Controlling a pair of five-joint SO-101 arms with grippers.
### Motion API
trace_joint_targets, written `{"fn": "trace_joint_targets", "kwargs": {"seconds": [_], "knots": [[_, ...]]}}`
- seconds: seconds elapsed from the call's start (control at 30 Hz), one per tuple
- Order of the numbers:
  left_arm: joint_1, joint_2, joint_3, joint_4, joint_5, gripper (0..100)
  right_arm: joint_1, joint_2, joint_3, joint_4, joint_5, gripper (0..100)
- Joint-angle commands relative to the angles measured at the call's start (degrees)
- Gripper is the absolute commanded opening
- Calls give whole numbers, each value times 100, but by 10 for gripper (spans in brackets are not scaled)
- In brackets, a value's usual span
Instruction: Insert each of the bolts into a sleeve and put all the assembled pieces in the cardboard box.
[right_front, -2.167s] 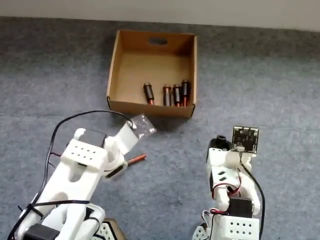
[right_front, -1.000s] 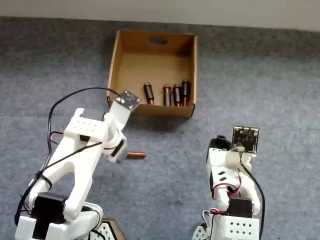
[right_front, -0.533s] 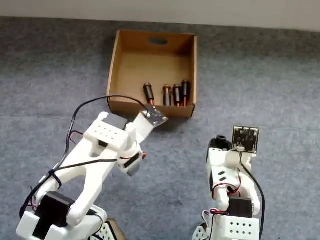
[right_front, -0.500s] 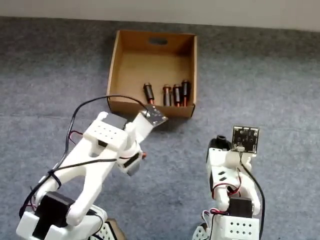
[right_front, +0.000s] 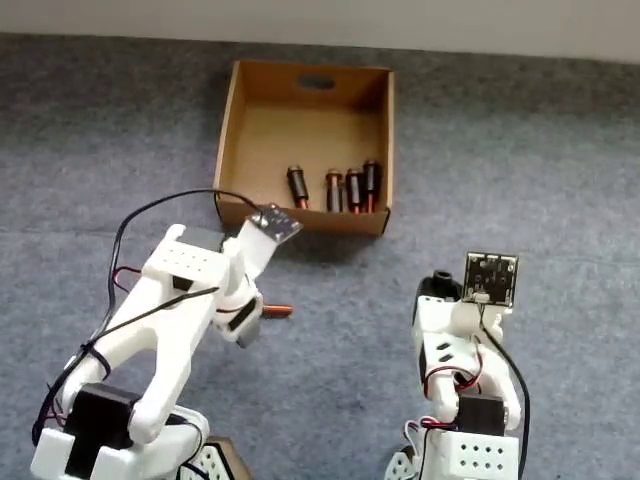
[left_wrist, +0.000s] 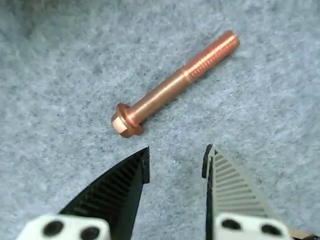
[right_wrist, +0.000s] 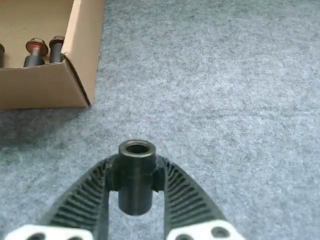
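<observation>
While the left gripper (left_wrist: 176, 150) hovers narrowly parted just short of the bolt (left_wrist: 175, 82), the right gripper (right_wrist: 135, 170) clamps a sleeve (right_wrist: 136, 187).

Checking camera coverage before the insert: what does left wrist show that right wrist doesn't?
Left wrist: a bare bolt lying flat on the carpet, just beyond the left gripper, whose fingers are open and empty. Right wrist: the right gripper shut on a sleeve, its open end visible, and a corner of the box with two assembled pieces inside. Both: the grey carpet.
</observation>
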Motion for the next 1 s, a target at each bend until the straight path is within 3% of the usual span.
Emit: {"fn": "trace_joint_targets", "kwargs": {"seconds": [0.0, 0.4, 0.6, 0.97], "knots": [[-57, -22, -4, -97, -35, 188, 31, -84, -31, -40, -62, 5], [-57, 13, -4, -308, -35, 189, 31, -84, -31, -40, -62, 5], [-57, 919, -57, -624, -35, 189, 31, -84, -31, -40, -62, 5], [-92, 1895, -1402, -615, 484, 189, 31, -84, -31, -40, -62, 5]]}}
